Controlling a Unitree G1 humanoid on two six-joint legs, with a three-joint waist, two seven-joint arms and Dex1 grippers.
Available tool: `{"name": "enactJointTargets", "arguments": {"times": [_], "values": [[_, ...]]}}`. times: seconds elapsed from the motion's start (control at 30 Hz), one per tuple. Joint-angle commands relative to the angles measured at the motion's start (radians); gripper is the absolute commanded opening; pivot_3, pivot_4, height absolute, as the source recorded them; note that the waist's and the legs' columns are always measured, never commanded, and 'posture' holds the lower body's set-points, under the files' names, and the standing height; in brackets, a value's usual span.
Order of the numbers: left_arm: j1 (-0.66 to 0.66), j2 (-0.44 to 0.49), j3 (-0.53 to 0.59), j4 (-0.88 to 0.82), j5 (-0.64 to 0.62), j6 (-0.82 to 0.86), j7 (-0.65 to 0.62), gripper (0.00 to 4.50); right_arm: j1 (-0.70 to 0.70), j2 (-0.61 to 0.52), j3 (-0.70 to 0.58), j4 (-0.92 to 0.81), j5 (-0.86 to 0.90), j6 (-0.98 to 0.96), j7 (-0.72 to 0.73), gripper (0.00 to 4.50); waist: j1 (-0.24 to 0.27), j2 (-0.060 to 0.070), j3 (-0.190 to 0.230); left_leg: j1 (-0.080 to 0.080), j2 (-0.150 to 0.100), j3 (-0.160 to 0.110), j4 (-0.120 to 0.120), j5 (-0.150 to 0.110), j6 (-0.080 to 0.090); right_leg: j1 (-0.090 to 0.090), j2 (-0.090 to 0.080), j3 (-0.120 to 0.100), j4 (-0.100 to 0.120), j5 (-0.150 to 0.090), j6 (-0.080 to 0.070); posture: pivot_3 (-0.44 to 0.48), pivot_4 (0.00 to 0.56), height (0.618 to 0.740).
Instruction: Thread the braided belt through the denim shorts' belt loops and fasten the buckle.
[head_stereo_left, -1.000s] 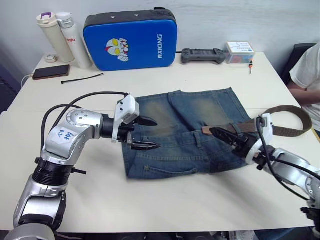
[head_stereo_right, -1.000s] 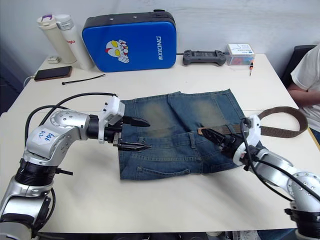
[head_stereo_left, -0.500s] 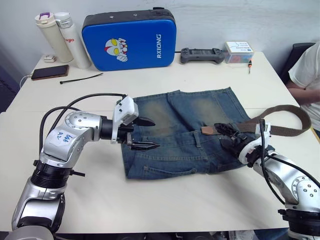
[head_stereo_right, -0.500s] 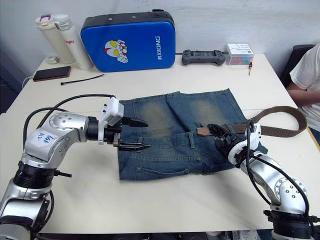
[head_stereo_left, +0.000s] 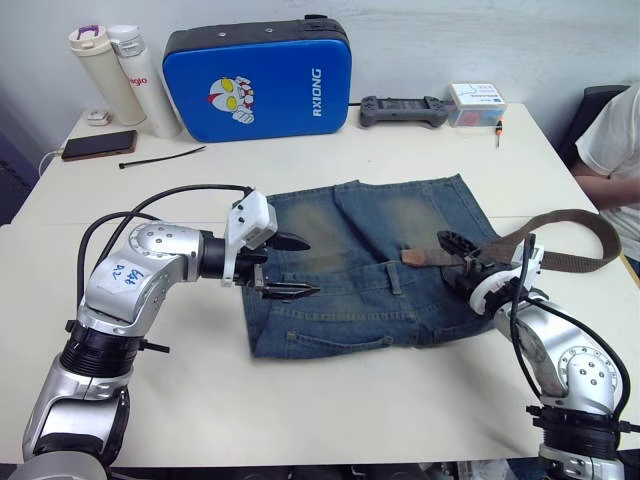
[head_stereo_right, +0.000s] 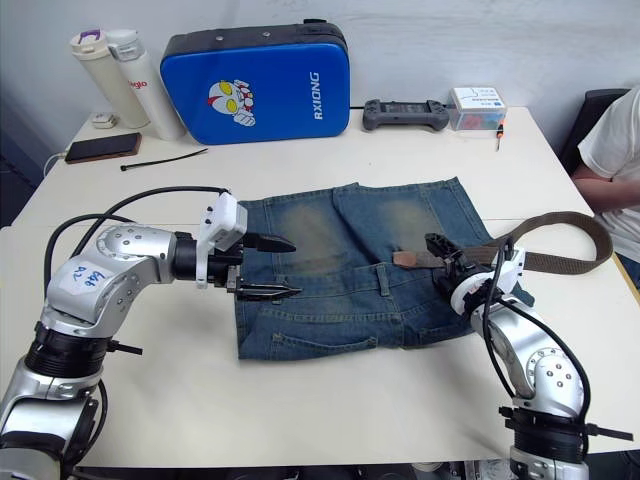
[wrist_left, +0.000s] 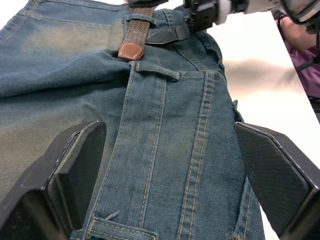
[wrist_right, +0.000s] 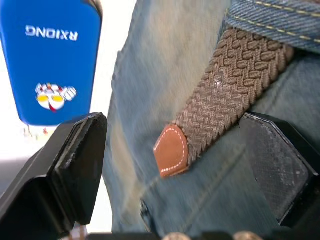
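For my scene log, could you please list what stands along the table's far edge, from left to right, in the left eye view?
Two bottles → blue case → game controller → small box.

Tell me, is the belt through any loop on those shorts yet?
Yes, through one: the braided belt passes under a belt loop, its tan tip lying short of the next loop.

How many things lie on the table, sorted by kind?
Bottles: 2
Blue case: 1
Phone: 1
Cable tie: 1
Game controller: 1
Small box: 1
Denim shorts: 1
Braided belt: 1
Adapter: 1
Screwdriver: 1
Total: 11
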Motion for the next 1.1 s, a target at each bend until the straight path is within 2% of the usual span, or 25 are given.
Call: {"name": "enactJointTargets", "arguments": {"times": [0.03, 0.27, 0.4, 0.57, 0.7, 0.73, 0.77, 1.1], "values": [[-0.005, 0.008, 0.024, -0.034, -0.016, 0.000, 0.005, 4.50, -0.022, 0.032, -0.043, 0.042, -0.061, -0.044, 0.007, 4.42, 0.000, 0.000, 0.000, 0.000, 0.000, 0.000, 0.000, 0.000, 0.000, 0.000, 0.000, 0.000, 0.000, 0.000, 0.000, 0.000, 0.150, 0.740], [-0.011, 0.009, 0.026, -0.035, -0.015, 0.003, 0.007, 4.50, -0.047, 0.075, -0.065, 0.150, -0.184, -0.072, -0.020, 4.42, 0.001, -0.001, -0.001, 0.000, 0.000, 0.000, 0.000, 0.000, 0.000, 0.000, -0.001, 0.000, 0.000, 0.000, 0.000, 0.000, 0.150, 0.740], [-0.011, 0.012, 0.029, -0.034, -0.014, 0.003, 0.006, 4.50, -0.051, 0.105, -0.089, 0.152, -0.208, -0.077, -0.010, 4.42, 0.004, -0.004, -0.002, 0.001, 0.000, 0.000, 0.000, 0.000, 0.000, 0.001, -0.001, 0.000, 0.000, 0.000, 0.000, 0.000, 0.150, 0.740], [-0.021, 0.002, 0.052, -0.031, -0.027, 0.015, 0.025, 4.50, -0.023, 0.143, -0.093, 0.082, -0.191, -0.065, -0.018, 2.23, 0.004, -0.004, -0.002, 0.001, 0.000, 0.000, 0.000, 0.000, 0.000, 0.001, -0.001, 0.000, 0.000, 0.000, 0.000, 0.000, 0.150, 0.740], [-0.014, 0.002, 0.078, -0.034, -0.041, 0.024, 0.037, 4.50, 0.024, 0.168, -0.093, -0.001, -0.138, -0.045, -0.038, 0.75, 0.003, -0.003, -0.002, 0.001, 0.000, 0.000, -0.002, 0.000, 0.000, 0.001, -0.001, 0.000, -0.001, 0.000, 0.000, 0.000, 0.150, 0.740], [-0.009, 0.005, 0.083, -0.036, -0.042, 0.024, 0.039, 4.50, 0.033, 0.176, -0.094, -0.015, -0.128, -0.045, -0.041, 0.26, 0.003, -0.004, -0.002, 0.001, 0.000, 0.000, -0.002, 0.000, 0.000, 0.001, -0.001, 0.000, -0.001, 0.000, 0.000, 0.000, 0.150, 0.740], [-0.006, 0.006, 0.085, -0.038, -0.042, 0.025, 0.041, 4.50, 0.037, 0.181, -0.095, -0.022, -0.123, -0.045, -0.043, 0.04, 0.003, -0.003, -0.002, 0.001, 0.000, 0.000, -0.002, 0.000, 0.000, 0.001, -0.001, 0.000, -0.001, 0.000, 0.000, 0.000, 0.150, 0.740], [0.014, 0.011, 0.109, -0.056, -0.048, 0.036, 0.061, 4.50, 0.057, 0.211, 0.003, -0.148, -0.063, 0.028, -0.026, 0.04, -0.009, -0.002, -0.002, 0.001, 0.000, 0.000, -0.005, 0.000, 0.000, -0.001, -0.001, 0.000, -0.001, 0.000, 0.000, 0.000, 0.150, 0.740]]}}
